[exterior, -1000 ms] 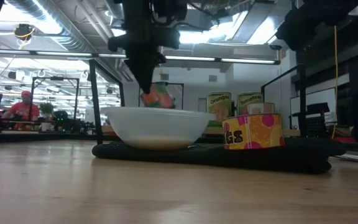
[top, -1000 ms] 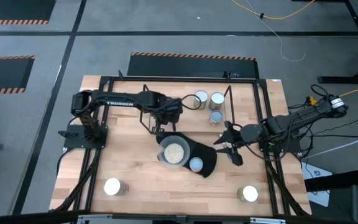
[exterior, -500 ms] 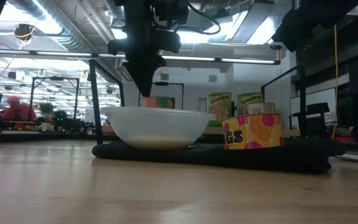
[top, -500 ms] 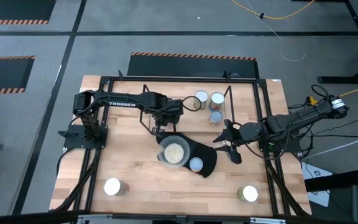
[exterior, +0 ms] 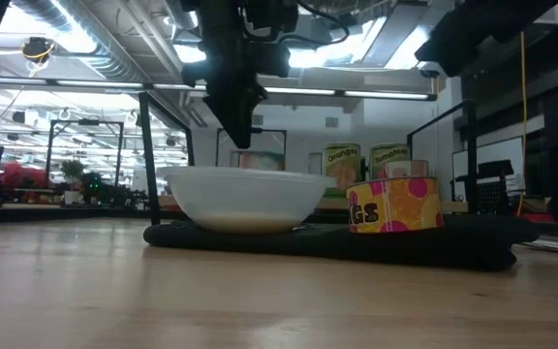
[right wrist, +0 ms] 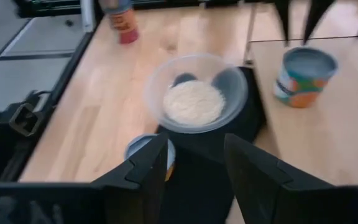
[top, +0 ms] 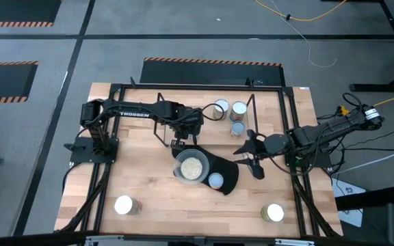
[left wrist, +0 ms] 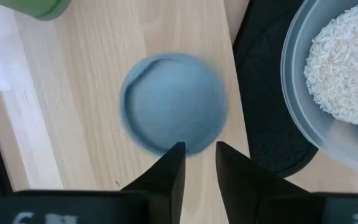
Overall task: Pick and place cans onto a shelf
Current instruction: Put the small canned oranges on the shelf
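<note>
A can with a bluish top (left wrist: 173, 102) and an orange and green label (right wrist: 303, 68) stands upright on the wood by the far edge of the black mat (top: 230, 175). My left gripper (top: 177, 141) hovers straight above it, fingers (left wrist: 169, 171) pointing down with a narrow gap, touching nothing. It also shows in the low view (exterior: 243, 136), with the can (exterior: 260, 161) behind the bowl. My right gripper (top: 246, 156) waits open and empty at the mat's right. Three cans (top: 230, 113) stand at the right end of the black rod shelf (top: 252, 116).
A clear bowl of pale grains (top: 191, 166) and an orange-labelled can (top: 215, 180) sit on the mat. Two more cans stand near the front edge, one at the left (top: 124, 204) and one at the right (top: 273, 212). A black frame (top: 115, 89) rings the table.
My left gripper has shifted a little toward the table's right. The can under it looked tilted and blurred just below the fingertips a second ago. It now stands lower and upright behind the bowl, apart from the fingers.
</note>
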### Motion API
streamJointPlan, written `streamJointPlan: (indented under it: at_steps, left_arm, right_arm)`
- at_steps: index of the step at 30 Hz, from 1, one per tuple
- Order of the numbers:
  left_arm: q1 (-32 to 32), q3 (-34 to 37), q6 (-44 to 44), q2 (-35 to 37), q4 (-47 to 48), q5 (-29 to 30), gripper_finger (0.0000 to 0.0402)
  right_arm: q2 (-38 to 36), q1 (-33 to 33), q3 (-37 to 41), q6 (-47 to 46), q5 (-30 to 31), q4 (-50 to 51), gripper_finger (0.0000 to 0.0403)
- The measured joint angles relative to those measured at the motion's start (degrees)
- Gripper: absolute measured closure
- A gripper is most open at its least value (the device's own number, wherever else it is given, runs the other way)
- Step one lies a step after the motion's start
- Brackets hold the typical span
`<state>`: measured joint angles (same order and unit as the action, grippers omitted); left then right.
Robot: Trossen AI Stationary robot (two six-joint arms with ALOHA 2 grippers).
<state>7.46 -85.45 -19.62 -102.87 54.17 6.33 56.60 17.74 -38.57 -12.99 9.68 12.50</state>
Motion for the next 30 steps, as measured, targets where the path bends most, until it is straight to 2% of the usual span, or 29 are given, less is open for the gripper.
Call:
streamJointPlan:
  at_steps: [4,11,30]
  left_arm:
    - [0.0,0.0,0.0,0.0,0.0,-0.4,0.0319]
    - [0.0,0.0,0.2,0.0,-1.9,-5.0,0.0318]
    - [-0.1,0.0,1.5,-3.0,-6.5,-5.2,0.0318]
  right_arm:
    - [0.0,-0.1,0.0,0.0,3.3,-0.2,0.024]
    - [0.0,-0.1,0.0,0.0,3.4,-0.3,0.024]
    - [0.0,-0.1,0.0,0.8,4.2,-2.3,0.024]
